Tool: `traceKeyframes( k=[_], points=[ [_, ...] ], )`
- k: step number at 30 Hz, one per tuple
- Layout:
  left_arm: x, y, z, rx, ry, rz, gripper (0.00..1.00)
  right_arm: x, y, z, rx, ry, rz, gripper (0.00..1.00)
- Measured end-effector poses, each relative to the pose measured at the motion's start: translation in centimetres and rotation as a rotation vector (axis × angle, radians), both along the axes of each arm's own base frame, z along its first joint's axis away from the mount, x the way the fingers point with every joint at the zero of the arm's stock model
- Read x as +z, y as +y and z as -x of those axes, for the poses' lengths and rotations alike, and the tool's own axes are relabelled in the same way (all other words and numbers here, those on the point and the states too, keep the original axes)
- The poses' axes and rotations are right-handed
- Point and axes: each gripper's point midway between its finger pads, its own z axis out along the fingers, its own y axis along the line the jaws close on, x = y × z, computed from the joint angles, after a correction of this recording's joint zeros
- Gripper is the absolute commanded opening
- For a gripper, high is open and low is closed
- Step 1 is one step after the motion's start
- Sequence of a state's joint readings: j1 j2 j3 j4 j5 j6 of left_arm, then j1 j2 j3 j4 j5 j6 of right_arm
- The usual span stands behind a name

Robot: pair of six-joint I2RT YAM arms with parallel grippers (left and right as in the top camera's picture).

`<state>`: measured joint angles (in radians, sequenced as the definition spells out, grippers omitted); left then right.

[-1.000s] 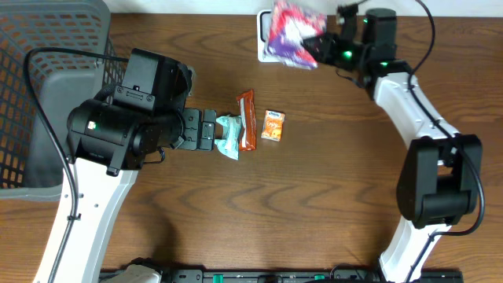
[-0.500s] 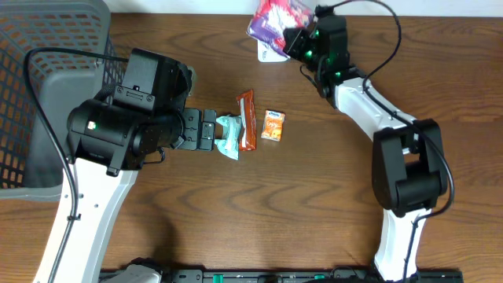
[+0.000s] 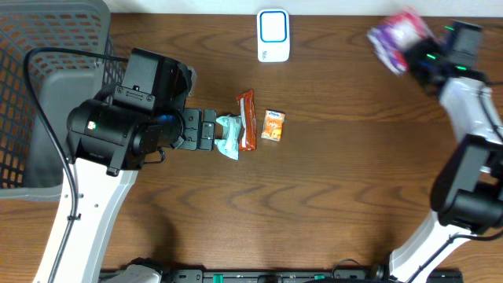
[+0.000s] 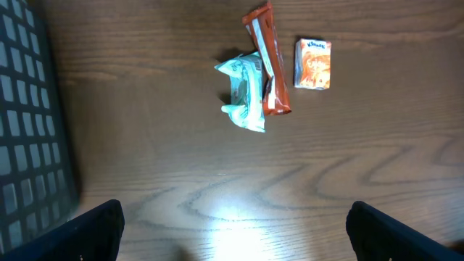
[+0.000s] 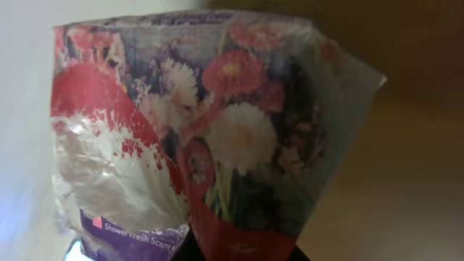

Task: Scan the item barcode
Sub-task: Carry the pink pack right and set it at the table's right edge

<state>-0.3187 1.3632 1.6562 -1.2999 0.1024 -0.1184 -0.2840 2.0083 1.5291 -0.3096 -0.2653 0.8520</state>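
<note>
The floral packet [image 5: 210, 130], blurred overhead well right of the scanner [image 3: 273, 35], reads "Shower Fresh Scent" and hides the right gripper [image 3: 415, 56] clenched on it. The left gripper [image 4: 232, 228] hangs released, its fingertips cut off.

right pincer [image 3: 415, 56] — swung right, off scanner [image 3: 273, 35] | floral packet [image 3: 398, 34] — carried along

A dark wooden table [image 3: 314, 196] meets a pale wall [image 3: 196, 6] behind.

The floral-printed plastic packet [image 3: 399, 41] hangs crumpled and tilted, well right of the scanner [image 3: 273, 35]. The white, blue-ringed scanner lies flat.
</note>
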Motion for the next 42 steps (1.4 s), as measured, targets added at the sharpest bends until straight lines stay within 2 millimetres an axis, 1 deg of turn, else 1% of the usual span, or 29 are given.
traceKeyframes(
  k=[2,3,5,7,8,10,12,14,16,18,22,24,25,26,27,29,30,31,33,35,38,39,40,42],
  points=[
    [0.0,0.0,0.0,0.000,0.000,0.000,0.98,-1.4,-3.5,2.2,-0.112,0.085,-0.017,0.29],
    [0.0,0.0,0.0,0.000,0.000,0.000,0.98,-1.8,-4.5,2.9,-0.146,0.105,-0.020,0.38],
    [0.0,0.0,0.0,0.000,0.000,0.000,0.98,-1.8,-6.7,3.5,-0.211,0.107,-0.020,0.63],
    [0.0,0.0,0.0,0.000,0.000,0.000,0.98,-1.5,-8.3,3.7,-0.251,0.089,-0.015,0.83],
    [0.0,0.0,0.0,0.000,0.001,0.000,0.98,-1.4,-8.9,3.8,-0.270,0.083,-0.012,0.87],
    [0.0,0.0,0.0,0.000,0.000,0.000,0.98,-1.3,-9.3,3.7,-0.274,0.075,-0.010,0.91],
    [0.0,0.0,0.0,0.000,0.000,0.000,0.98,-1.1,-8.8,3.4,-0.253,0.064,-0.017,0.91],
    [0.0,0.0,0.0,0.000,0.000,0.000,0.98,-1.0,-7.7,3.0,-0.202,0.054,-0.025,0.91],
    [0.0,0.0,0.0,0.000,0.000,0.000,0.98,-0.7,-5.9,2.4,-0.123,0.039,-0.033,0.91],
    [0.0,0.0,0.0,0.000,0.000,0.000,0.98,-0.4,-3.2,1.6,-0.010,0.013,-0.039,0.90],
    [0.0,0.0,0.0,0.000,0.000,0.000,0.98,0.5,4.4,0.6,0.285,-0.044,-0.055,0.87],
    [0.0,0.0,0.0,0.000,0.000,0.000,0.98,0.6,9.2,0.8,0.450,-0.059,-0.066,0.87],
    [0.0,0.0,0.0,0.000,0.000,0.000,0.98,0.6,11.6,1.2,0.525,-0.057,-0.071,0.88],
    [0.0,0.0,0.0,0.000,0.000,0.000,0.98,0.4,13.9,1.8,0.597,-0.047,-0.075,0.97],
    [0.0,0.0,0.0,0.000,0.000,0.000,0.98,0.1,16.2,2.5,0.665,-0.034,-0.075,0.99],
    [0.0,0.0,0.0,0.000,0.000,0.000,0.98,-1.0,20.5,4.7,0.792,0.033,-0.066,0.99],
    [0.0,0.0,0.0,0.000,0.001,0.000,0.98,-1.4,21.9,5.5,0.829,0.057,-0.059,0.99],
    [0.0,0.0,0.0,0.000,0.000,0.000,0.98,-2.1,23.5,6.8,0.876,0.101,-0.039,0.99],
    [0.0,0.0,0.0,0.000,0.000,0.000,0.98,-3.2,25.7,8.7,0.936,0.174,0.004,0.99],
    [0.0,0.0,0.0,0.000,0.000,0.000,0.98,-3.9,27.3,10.0,0.979,0.223,0.054,0.99],
    [0.0,0.0,0.0,0.000,0.000,0.000,0.98,-4.5,29.2,11.2,1.033,0.248,0.116,0.99],
    [0.0,0.0,0.0,0.000,0.000,0.000,0.98,-4.6,30.0,11.5,1.051,0.248,0.135,0.96],
    [0.0,0.0,0.0,0.000,0.000,0.000,0.98,-4.6,30.6,11.8,1.066,0.248,0.149,0.92],
    [0.0,0.0,0.0,0.000,0.000,0.000,0.98,-4.7,32.3,12.2,1.104,0.234,0.185,0.89]
  ],
)
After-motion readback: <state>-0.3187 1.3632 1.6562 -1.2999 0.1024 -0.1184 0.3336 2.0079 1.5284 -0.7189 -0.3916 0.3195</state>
